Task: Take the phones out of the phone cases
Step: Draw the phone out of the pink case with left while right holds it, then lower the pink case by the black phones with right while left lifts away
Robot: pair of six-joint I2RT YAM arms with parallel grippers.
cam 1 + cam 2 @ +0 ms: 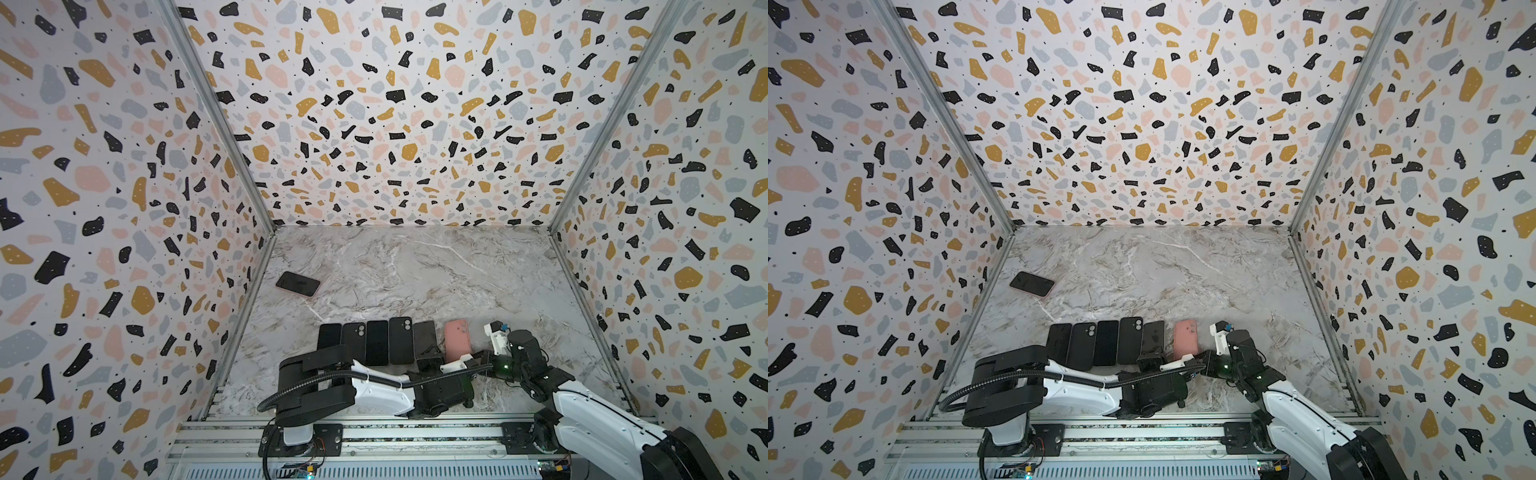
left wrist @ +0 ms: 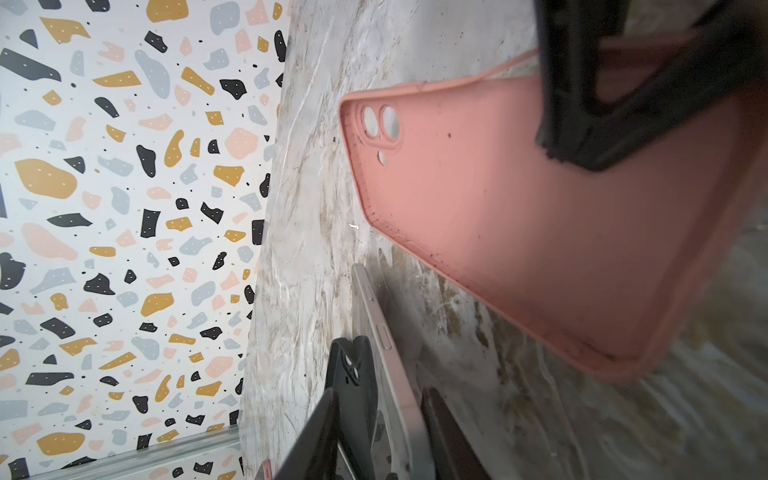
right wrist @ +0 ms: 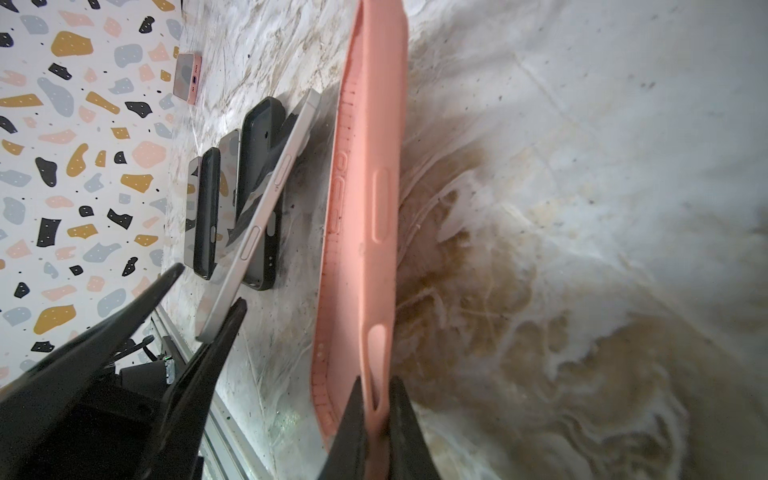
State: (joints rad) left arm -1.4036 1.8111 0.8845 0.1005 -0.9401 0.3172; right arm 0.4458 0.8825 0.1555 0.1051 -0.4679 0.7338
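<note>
In both top views the pink phone case (image 1: 457, 338) stood at the right end of a row of dark phones and cases (image 1: 376, 343), lower middle of the frame, on the marble tabletop (image 1: 415, 270). The right gripper (image 3: 376, 380) was clenched on the wall at the case's near end. Just left of the case, the phone (image 3: 266, 199) rested tilted on a black case (image 3: 259, 166). Its near end sat between the parted, released fingers of the left gripper (image 3: 212, 284).

Row of phones and cases (image 1: 376, 343) along table (image 1: 415, 266) front; phone case (image 1: 457, 338) rightmost; lone phone (image 1: 298, 284) farther back, left.
</note>
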